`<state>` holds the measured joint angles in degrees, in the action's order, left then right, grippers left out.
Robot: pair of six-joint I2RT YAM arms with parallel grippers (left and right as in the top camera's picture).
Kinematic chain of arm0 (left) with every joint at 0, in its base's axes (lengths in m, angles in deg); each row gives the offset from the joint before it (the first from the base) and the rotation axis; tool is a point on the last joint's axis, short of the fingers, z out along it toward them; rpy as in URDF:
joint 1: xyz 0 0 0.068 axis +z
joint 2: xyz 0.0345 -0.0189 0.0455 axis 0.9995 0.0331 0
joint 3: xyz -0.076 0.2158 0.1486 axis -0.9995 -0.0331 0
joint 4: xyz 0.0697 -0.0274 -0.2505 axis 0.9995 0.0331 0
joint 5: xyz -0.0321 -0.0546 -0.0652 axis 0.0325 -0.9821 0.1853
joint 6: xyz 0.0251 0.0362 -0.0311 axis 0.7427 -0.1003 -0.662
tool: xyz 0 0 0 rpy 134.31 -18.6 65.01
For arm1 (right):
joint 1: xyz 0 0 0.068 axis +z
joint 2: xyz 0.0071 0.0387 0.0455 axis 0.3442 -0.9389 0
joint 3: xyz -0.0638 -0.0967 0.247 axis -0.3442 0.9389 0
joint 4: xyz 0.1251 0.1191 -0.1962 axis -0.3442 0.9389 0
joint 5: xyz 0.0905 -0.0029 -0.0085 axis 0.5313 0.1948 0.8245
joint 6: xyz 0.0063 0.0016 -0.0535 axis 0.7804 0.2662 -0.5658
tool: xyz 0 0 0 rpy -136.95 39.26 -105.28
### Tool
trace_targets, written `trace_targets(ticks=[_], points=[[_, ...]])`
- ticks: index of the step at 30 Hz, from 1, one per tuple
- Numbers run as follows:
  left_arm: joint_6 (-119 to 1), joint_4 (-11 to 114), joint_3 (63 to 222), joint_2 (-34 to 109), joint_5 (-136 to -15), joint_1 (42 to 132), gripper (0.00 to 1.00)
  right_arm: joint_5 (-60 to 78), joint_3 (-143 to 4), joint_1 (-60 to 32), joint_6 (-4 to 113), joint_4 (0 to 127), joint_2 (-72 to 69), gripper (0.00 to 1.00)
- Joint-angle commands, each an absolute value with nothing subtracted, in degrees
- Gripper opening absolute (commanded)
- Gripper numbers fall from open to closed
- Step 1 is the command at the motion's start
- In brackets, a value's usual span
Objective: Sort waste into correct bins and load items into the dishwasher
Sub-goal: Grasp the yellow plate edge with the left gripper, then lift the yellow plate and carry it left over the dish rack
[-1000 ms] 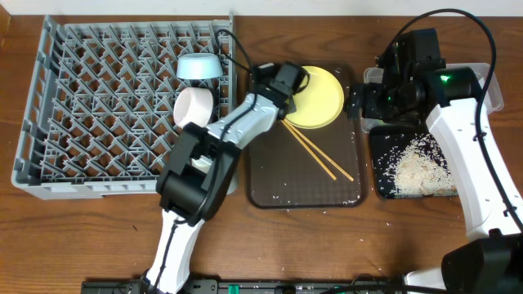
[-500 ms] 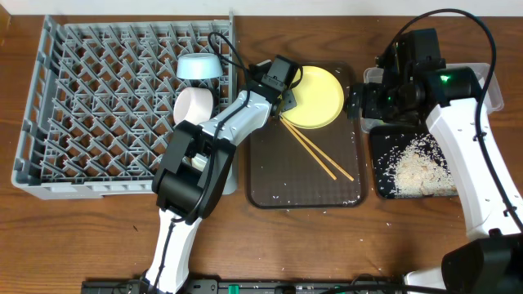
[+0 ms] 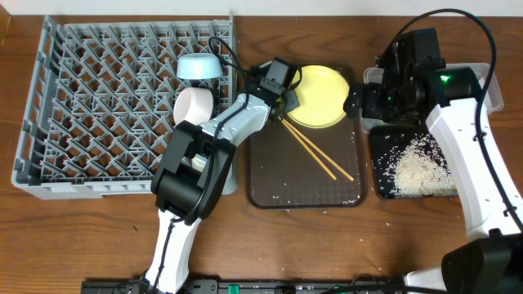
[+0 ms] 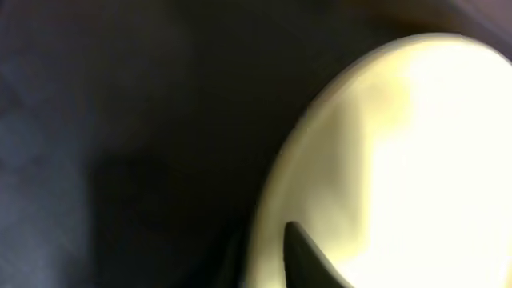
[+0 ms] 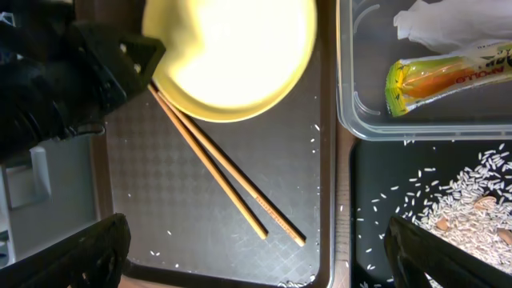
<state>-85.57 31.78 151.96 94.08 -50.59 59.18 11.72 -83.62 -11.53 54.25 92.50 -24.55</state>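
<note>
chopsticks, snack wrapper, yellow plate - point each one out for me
chopsticks (image 5: 232, 166), right wrist view, halfway along one stick
snack wrapper (image 5: 448, 76), right wrist view, its orange middle panel
yellow plate (image 3: 320, 96), overhead view, centre of its face

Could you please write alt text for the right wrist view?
A yellow plate and wooden chopsticks lie on a dark-brown tray, the left pincer at the plate's rim. Beside them, a clear tub holds a napkin and snack wrapper; rice litters a black tray below.
</note>
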Motion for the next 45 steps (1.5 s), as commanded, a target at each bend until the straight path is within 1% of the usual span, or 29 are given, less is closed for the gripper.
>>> trace_targets(ticks=[1,12,16,24,29,35,45], points=[[-86.1,34.2,148.4,98.5,-53.0,58.9,0.08,11.6,-84.3,-11.4,54.9,92.5,-23.8,0.99],[-86.1,33.8,148.4,98.2,-54.0,59.3,0.08,11.6,-84.3,-11.4,54.9,92.5,-23.8,0.99],[-85.9,33.1,148.4,96.8,-58.3,60.6,0.07,11.6,-84.3,-11.4,54.9,92.5,-23.8,0.99],[-81.1,32.9,148.4,93.2,-68.0,64.1,0.08,11.6,-84.3,-11.4,54.9,92.6,-23.8,0.99],[-80.4,33.0,148.4,91.8,-70.8,65.7,0.07,11.6,-84.3,-11.4,54.9,92.5,-23.8,0.99],[-77.6,33.2,148.4,89.0,-71.2,66.7,0.08,11.6,-84.3,-11.4,54.9,92.5,-23.8,0.99],[-70.5,34.8,148.4,77.3,-69.5,67.0,0.07,11.6,-84.3,-11.4,54.9,92.5,-23.8,0.99]])
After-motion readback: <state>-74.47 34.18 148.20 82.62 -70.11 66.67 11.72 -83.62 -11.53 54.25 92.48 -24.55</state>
